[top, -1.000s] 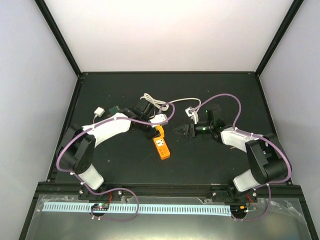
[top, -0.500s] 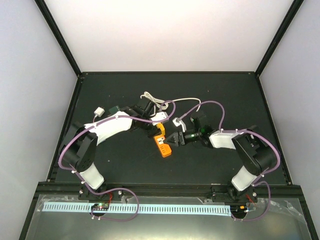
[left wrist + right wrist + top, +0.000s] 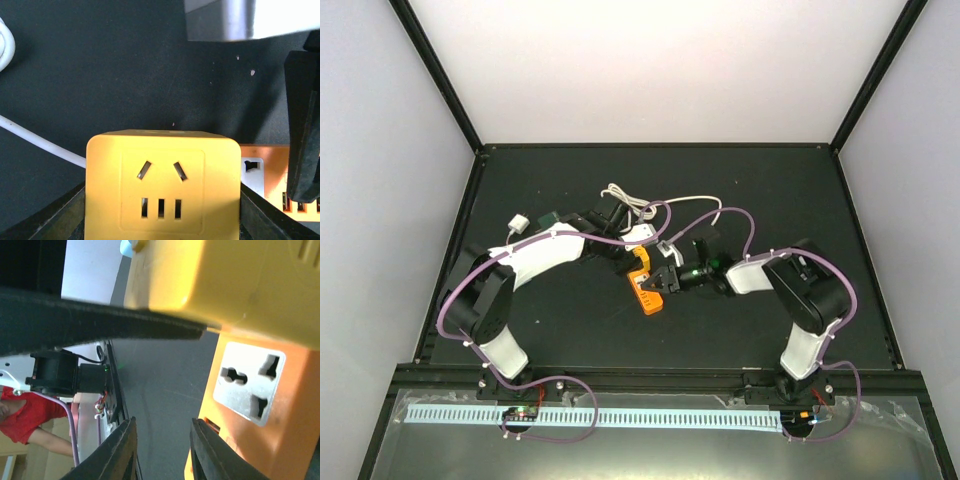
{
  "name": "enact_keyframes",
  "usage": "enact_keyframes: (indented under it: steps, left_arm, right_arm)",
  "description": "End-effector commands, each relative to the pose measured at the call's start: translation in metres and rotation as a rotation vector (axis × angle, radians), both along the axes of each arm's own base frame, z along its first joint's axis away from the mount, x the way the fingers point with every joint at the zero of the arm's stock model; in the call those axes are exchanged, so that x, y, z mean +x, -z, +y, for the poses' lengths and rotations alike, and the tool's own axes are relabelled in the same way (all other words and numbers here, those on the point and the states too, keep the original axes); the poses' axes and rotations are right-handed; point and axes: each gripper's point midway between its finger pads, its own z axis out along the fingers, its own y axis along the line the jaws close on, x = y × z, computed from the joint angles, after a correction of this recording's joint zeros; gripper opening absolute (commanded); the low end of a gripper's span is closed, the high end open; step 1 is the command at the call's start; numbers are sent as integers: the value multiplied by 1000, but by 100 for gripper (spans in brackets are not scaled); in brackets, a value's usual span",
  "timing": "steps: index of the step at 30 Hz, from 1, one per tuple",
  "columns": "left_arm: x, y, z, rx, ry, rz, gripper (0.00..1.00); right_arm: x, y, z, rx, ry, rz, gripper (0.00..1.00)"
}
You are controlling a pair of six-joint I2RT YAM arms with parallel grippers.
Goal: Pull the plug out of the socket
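Black tabletop [image 3: 770,200], and the orange socket [image 3: 648,298] lies mid-table, with a white three-hole outlet plate on its face. The yellow plug [image 3: 162,185], five slots showing, sits at the socket's far end, a white cord [image 3: 40,142] behind it. The left gripper [image 3: 626,258] reaches in from the left, pinching the plug. The right gripper [image 3: 663,283] is open at the socket's right side, not clamped on it.

Overhead view looking down from afar, wrist views close, sharing the socket [image 3: 647,296].

Smooth yellow plastic cube [image 3: 160,185], smooth orange plastic socket [image 3: 280,450], matt black table [image 3: 100,65].
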Motion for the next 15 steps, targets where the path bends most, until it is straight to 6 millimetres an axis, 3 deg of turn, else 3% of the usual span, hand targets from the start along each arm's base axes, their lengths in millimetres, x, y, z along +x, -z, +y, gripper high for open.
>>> enact_keyframes:
  steps: [1,5,15]
  left_arm:
    - [13,1,4,21,-28,-28,26]
    - [13,1,4,20,-27,-28,26]
    - [10,-3,1,5,-14,-21,23]
  right_arm:
    - [12,-8,10,14,19,2,32]
    - [15,1,12,-5,36,32,27]
    - [26,19,17,-44,62,89,27]
